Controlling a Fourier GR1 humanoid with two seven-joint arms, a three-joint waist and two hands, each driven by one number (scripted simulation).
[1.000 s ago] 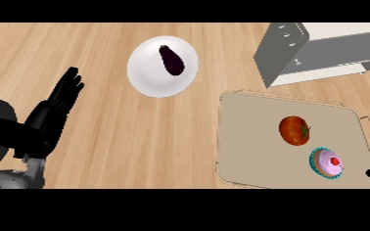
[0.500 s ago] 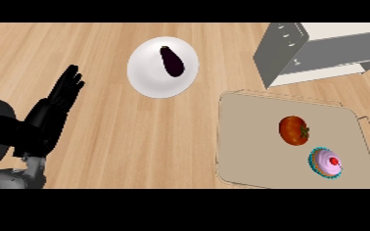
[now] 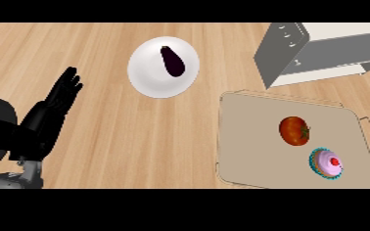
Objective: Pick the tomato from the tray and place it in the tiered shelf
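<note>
Wooden tabletop. Tomato sits on tan tray, just beside cupcake. Grey tiered shelf beyond tray. White plate carries eggplant. Left hand released, fingers straight, at left edge.

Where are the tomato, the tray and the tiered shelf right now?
tomato [image 3: 294,130], head view, middle of its red skin.
tray [image 3: 249,137], head view, bare floor left of the tomato.
tiered shelf [image 3: 280,54], head view, grey side wall.
</note>
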